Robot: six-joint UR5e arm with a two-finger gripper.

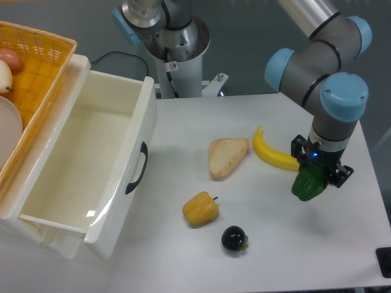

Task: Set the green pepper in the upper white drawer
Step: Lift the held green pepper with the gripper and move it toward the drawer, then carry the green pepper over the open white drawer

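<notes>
The green pepper (307, 184) is at the right side of the table, glossy and lumpy, directly under my gripper (319, 170). The black fingers come down over its top and appear shut on it; it hangs well above the table. The upper white drawer (116, 210) stands pulled open at the left, its cream-white inside empty, with a curved black handle (138, 168) on the front facing the table's middle.
A yellow pepper (200, 209), a dark round fruit (233, 238), a slice of bread (225, 155) and a banana (274, 154) lie between the drawer and the gripper. An orange wicker basket (43, 67) holding food sits on top at far left.
</notes>
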